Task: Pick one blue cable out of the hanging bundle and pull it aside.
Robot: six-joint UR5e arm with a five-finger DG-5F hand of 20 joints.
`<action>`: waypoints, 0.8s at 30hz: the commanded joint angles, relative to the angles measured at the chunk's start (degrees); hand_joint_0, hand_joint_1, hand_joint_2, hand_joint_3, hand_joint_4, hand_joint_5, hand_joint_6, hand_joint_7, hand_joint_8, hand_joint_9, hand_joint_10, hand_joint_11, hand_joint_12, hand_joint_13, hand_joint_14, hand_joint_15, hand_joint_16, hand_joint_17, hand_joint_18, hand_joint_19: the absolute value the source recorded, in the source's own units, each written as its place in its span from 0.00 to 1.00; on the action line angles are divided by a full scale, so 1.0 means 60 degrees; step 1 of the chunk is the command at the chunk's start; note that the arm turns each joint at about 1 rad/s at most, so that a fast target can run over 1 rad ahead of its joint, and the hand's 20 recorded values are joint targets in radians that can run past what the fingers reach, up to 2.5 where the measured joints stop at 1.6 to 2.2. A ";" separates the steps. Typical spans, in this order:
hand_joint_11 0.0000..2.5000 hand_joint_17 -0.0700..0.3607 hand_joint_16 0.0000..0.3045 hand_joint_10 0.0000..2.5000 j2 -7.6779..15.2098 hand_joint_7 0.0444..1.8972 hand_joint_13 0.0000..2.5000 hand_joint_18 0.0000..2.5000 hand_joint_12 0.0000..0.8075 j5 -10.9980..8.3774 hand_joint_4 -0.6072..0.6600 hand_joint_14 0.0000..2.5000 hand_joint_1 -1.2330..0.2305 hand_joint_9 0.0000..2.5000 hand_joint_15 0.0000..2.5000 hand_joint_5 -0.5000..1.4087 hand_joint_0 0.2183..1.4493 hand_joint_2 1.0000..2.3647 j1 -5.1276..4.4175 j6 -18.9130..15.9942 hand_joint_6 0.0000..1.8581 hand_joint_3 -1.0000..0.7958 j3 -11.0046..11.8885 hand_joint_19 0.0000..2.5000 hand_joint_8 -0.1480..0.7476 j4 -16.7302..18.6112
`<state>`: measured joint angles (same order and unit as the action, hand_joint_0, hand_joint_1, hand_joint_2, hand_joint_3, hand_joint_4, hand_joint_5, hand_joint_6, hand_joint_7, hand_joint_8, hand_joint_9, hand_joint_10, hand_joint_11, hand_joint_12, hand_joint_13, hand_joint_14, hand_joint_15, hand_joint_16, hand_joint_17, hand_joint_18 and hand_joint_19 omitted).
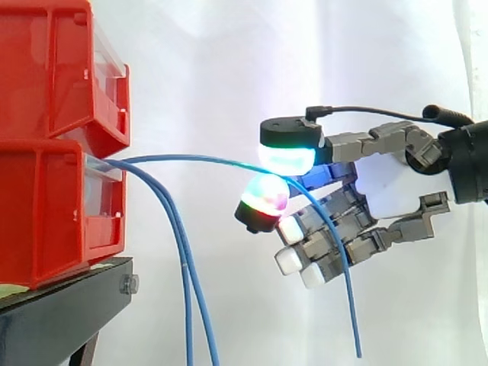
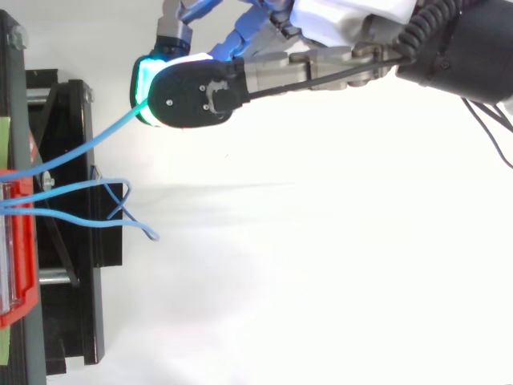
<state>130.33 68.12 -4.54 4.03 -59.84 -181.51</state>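
One blue cable (image 1: 191, 160) is pinched between two glowing fingers (image 1: 288, 156) of the hand (image 1: 381, 187), the upper pad cyan-green and the lower red-green, with the other fingers grouped just below. Past the pinch, the cable's free end is seen hanging down across those lower fingers. Away from the fingers the cable is stretched almost level to the lower of the red bins (image 1: 53, 213), where the bundle (image 1: 183, 259) of two other blue cables hangs beside the black stand (image 1: 61, 313), well apart from the fingers.
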 commanded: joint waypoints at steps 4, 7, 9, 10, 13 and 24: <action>0.22 0.44 0.17 0.01 0.0003 0.49 0.37 0.32 0.37 0.0029 0.36 0.01 0.30 0.43 0.18 0.22 0.33 0.00 -0.0004 -0.0041 0.51 0.58 0.0057 0.15 0.45 -0.0174; 0.21 0.44 0.18 0.01 0.0003 0.52 0.38 0.33 0.37 0.0029 0.34 0.01 0.29 0.44 0.19 0.22 0.30 0.10 -0.0019 -0.0056 0.51 0.57 0.0057 0.15 0.43 -0.0335; 0.21 0.44 0.18 0.01 -0.0012 0.54 0.40 0.34 0.37 0.0029 0.33 0.01 0.29 0.46 0.19 0.23 0.29 0.14 -0.0034 -0.0056 0.50 0.57 0.0057 0.15 0.42 -0.0423; 0.21 0.45 0.18 0.01 -0.0012 0.54 0.40 0.34 0.37 0.0029 0.33 0.01 0.29 0.47 0.19 0.23 0.27 0.19 -0.0034 -0.0056 0.50 0.57 0.0057 0.14 0.41 -0.0540; 0.20 0.45 0.18 0.01 -0.0012 0.58 0.43 0.37 0.36 0.0043 0.32 0.01 0.28 0.50 0.20 0.24 0.25 0.30 -0.0034 -0.0070 0.49 0.56 0.0072 0.14 0.43 -0.0789; 0.20 0.46 0.19 0.01 -0.0012 0.59 0.46 0.39 0.38 0.0131 0.31 0.01 0.30 0.53 0.21 0.24 0.20 0.48 -0.0034 -0.0041 0.49 0.53 0.0233 0.14 0.43 -0.1390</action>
<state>130.26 68.86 -4.75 3.71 -58.59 -189.46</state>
